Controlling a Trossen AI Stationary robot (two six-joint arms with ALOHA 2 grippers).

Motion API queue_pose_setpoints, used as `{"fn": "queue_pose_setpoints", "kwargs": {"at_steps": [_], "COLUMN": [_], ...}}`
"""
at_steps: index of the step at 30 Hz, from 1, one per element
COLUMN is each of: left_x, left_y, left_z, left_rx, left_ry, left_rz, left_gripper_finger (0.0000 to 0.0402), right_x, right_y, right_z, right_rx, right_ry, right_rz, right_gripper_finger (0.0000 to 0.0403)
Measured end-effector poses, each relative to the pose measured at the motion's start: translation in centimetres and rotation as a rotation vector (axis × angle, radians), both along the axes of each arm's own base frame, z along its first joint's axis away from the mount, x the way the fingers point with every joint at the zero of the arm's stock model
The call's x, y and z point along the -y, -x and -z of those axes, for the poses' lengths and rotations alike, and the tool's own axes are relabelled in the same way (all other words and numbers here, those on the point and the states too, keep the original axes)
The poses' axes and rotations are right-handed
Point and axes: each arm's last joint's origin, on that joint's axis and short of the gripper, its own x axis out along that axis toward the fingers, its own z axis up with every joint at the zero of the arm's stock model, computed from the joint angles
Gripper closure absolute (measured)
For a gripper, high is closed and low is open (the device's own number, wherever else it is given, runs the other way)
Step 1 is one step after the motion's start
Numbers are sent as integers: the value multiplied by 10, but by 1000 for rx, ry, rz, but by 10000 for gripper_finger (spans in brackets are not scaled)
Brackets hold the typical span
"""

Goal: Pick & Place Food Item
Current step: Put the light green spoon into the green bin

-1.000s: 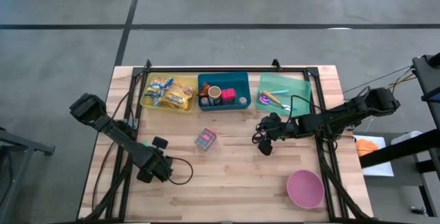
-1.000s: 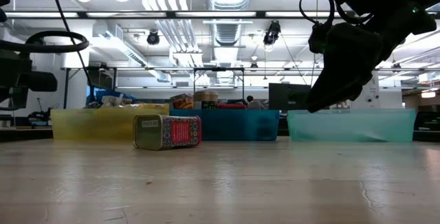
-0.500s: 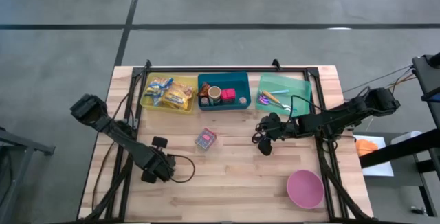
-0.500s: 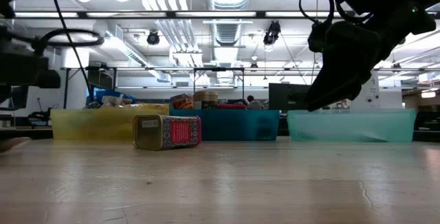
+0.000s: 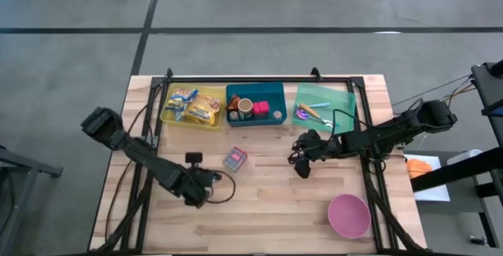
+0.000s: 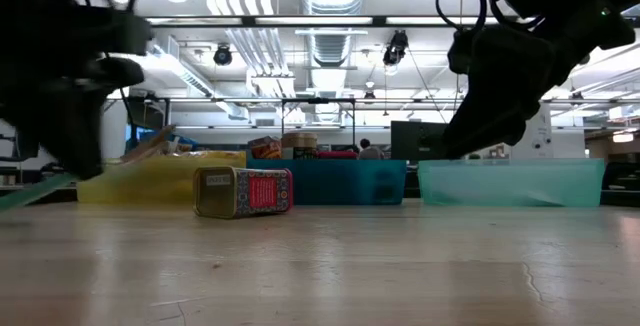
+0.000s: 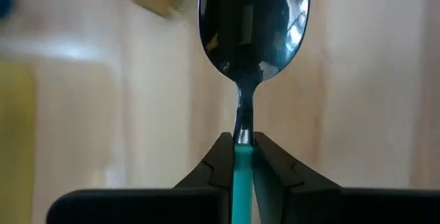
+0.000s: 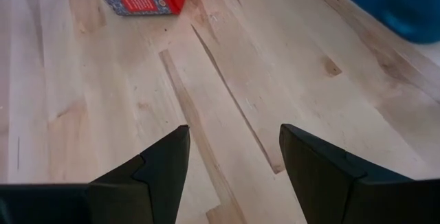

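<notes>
My left gripper (image 5: 196, 174) is at the table's near left and is shut on a spoon with a teal handle and a shiny metal bowl (image 7: 253, 25). In the low view it is the dark mass at the left (image 6: 70, 96). A red and silver tin (image 5: 235, 159) lies on its side at mid-table, right of that gripper, and also shows in the low view (image 6: 243, 191). My right gripper (image 5: 302, 166) hangs open above the table, right of the tin, with nothing between its fingers (image 8: 234, 162). My left gripper pinches the spoon's teal handle (image 7: 242, 159) between its two fingertips, just behind the metal neck. The handle runs back between the fingers and the bowl sticks out past them. The fingers slant steeply down. In the low view the spoon is tilted and looks clear of the table.
Three bins stand along the far edge: yellow with snack packets (image 5: 191, 107), blue with cans and boxes (image 5: 255, 105), green with utensils (image 5: 324, 107). A pink bowl (image 5: 349, 215) sits at the near right. Bare wood lies between the tin and the near edge.
My left gripper has gone toward the table's right edge and a little up, rolling at the wrist, and has come into the low view from the left. The spoon has gone with it, off the spot where it lay. The tin and my right gripper have kept still.
</notes>
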Motion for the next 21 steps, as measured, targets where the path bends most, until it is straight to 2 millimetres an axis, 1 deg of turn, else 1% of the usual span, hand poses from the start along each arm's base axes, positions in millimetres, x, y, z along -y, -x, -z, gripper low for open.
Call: {"fn": "queue_pose_setpoints", "kwargs": {"at_steps": [5, 8, 11, 15, 18, 21], "left_x": [-7, -6, -5, -4, -3, -1], "left_y": [-15, -27, -36, -42, -44, -51], "left_z": [-5, -10, -16, -25, -31, -37], "left_rx": [153, 261, 358, 446, 500, 593], "left_ry": [-6, 22, 48, 80, 104, 125], "left_rz": [-58, -32, 0, 8, -1, -27], "left_gripper_finger": [372, 372, 372, 372, 372, 372], "right_x": [-3, -8, -16, -28, -36, -45], "right_y": [-1, -3, -8, -21, -34, -49], "right_z": [-1, -4, -7, -9, -11, -10], "right_rx": [22, 62, 135, 254, 355, 430], "right_ry": [-5, -2, 32, 98, 157, 202], "right_rz": [-12, -41, -108, -206, -267, -309], "right_gripper_finger": [178, 178, 178, 178, 178, 178]}}
